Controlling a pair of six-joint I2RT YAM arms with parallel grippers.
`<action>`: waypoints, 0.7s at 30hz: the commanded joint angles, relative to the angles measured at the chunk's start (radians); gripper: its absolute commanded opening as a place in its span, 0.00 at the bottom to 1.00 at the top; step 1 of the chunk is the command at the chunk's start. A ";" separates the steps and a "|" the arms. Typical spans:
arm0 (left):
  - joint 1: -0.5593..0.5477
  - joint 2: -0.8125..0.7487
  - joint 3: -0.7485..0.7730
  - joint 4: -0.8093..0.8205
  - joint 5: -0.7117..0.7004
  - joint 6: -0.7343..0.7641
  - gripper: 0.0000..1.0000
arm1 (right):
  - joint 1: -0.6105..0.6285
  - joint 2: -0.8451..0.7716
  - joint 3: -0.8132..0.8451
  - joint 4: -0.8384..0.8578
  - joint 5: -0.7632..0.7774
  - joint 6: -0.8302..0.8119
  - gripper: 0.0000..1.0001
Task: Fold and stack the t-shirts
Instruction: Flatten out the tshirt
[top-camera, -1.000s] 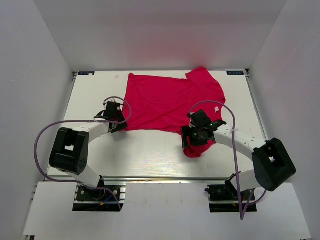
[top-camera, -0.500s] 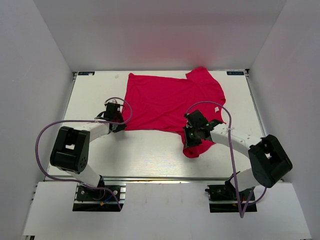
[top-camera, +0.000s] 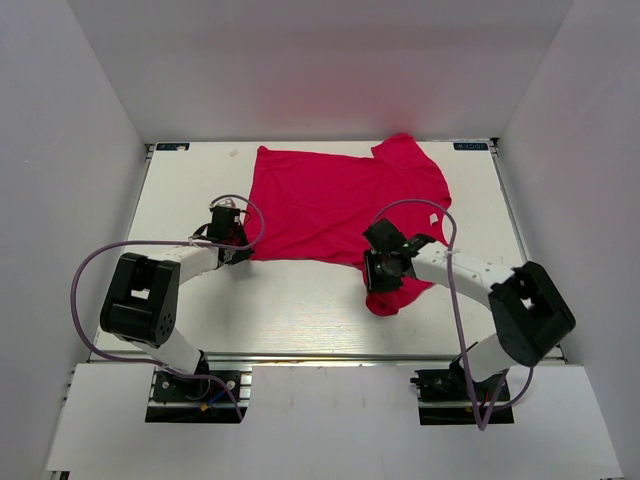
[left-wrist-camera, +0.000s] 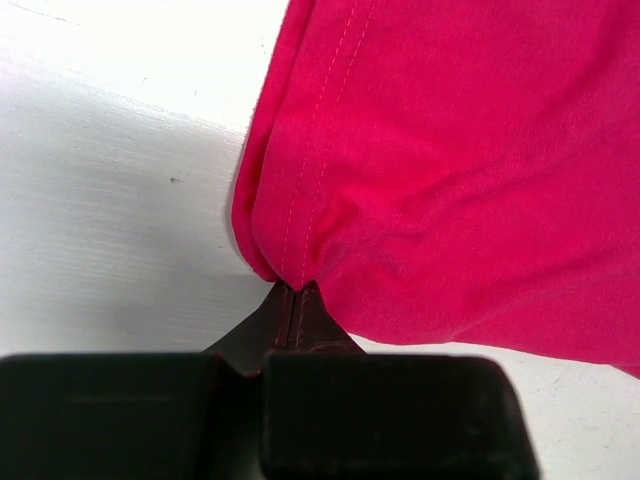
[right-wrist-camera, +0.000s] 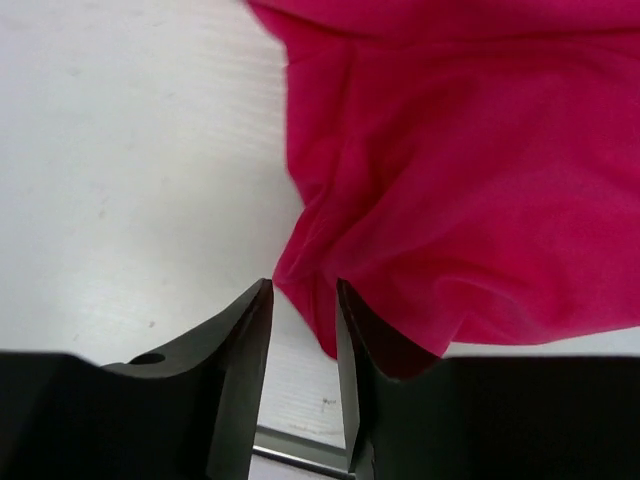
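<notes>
- A crimson-pink t-shirt is lying spread across the upper centre of the white counter.
- The left end effector is pinching its hem corner, fingers pressed together.
- The right end effector is standing slightly parted at a cloth fold, centre right.

The top external camera is fixed above and behind the arm bases and faces down on the whole table. Each wrist camera sits directly behind its own fingers, low and close to the table surface. The left gripper and the right gripper fill their views' bottom edges. All three views share the t-shirt near edge.
</notes>
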 joint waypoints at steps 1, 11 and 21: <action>0.004 -0.011 -0.019 -0.008 0.020 0.001 0.00 | 0.012 0.065 0.051 -0.036 0.086 0.037 0.38; 0.004 -0.029 -0.028 0.001 0.029 0.001 0.00 | 0.035 0.094 0.072 -0.030 0.089 0.053 0.01; 0.004 -0.020 -0.028 0.001 0.031 0.010 0.00 | 0.053 -0.096 0.100 -0.252 0.072 0.017 0.01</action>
